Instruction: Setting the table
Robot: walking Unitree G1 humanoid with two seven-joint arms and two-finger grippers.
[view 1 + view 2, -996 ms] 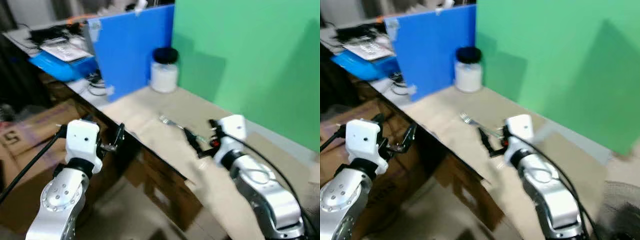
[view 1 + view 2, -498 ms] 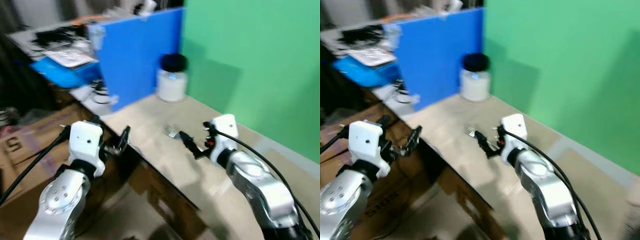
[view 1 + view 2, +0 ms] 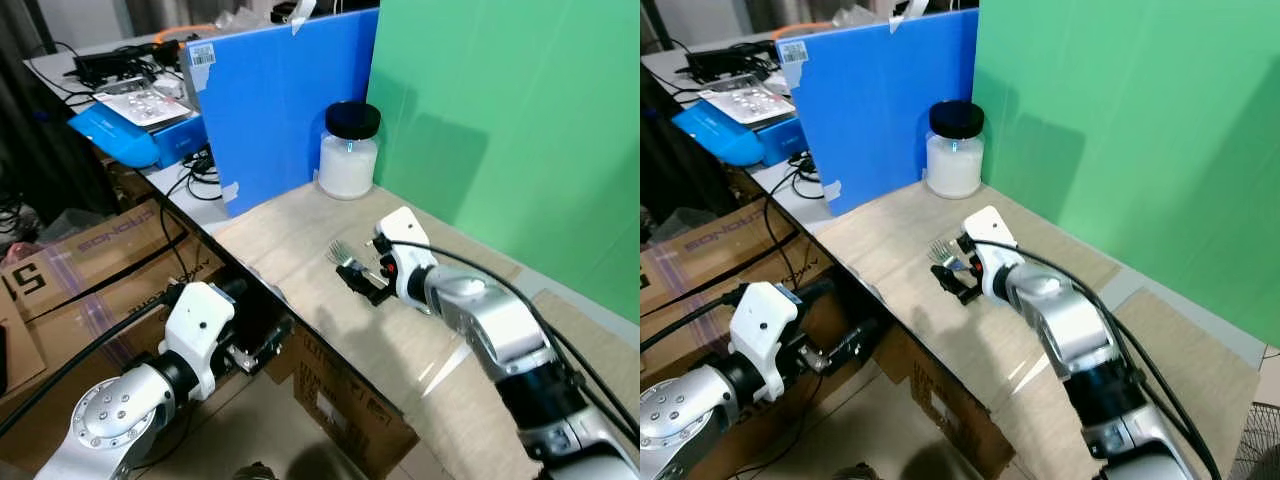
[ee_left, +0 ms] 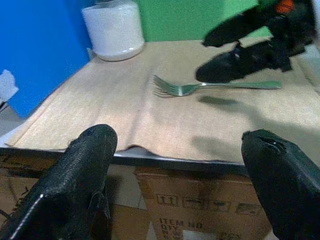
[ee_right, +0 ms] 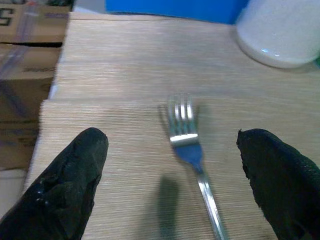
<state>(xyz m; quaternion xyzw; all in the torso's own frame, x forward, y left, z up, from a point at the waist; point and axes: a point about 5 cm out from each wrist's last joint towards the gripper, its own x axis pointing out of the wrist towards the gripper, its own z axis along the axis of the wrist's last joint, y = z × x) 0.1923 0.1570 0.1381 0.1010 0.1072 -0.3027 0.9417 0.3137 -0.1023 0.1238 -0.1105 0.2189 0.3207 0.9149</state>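
2 claws bracket a lone fork on a counter covered with a woven beige mat, the 1 piece of cutlery in sight for setting the table. It lies flat on the mat, tines pointing along the counter's near edge, handle running back under the right arm, a lie that looks like a set-down place setting rather than a carry

Right claw hovers low over the handle, its 2 black fingers spread wide to either side in the right wrist view, the fork's tines lying between them, with mat showing on both sides. No finger touches the metal there, and from the left wrist view the fingers hang just above the handle, casting a shadow on the mat. It holds nothing; whether it is about to take the fork or has let go cannot be judged from this moment

Left claw sits just out past the counter's front edge, beside the cardboard boxes, aimed across the mat at the fork. Its fingers stand wide apart and empty, well clear of the cloth, seemingly parked out of the way while the right arm works

At the counter's far corner stands a white jar with a black lid, against a blue board and a green screen, well apart from the fork. Cables and a blue case crowd the desk beyond the board
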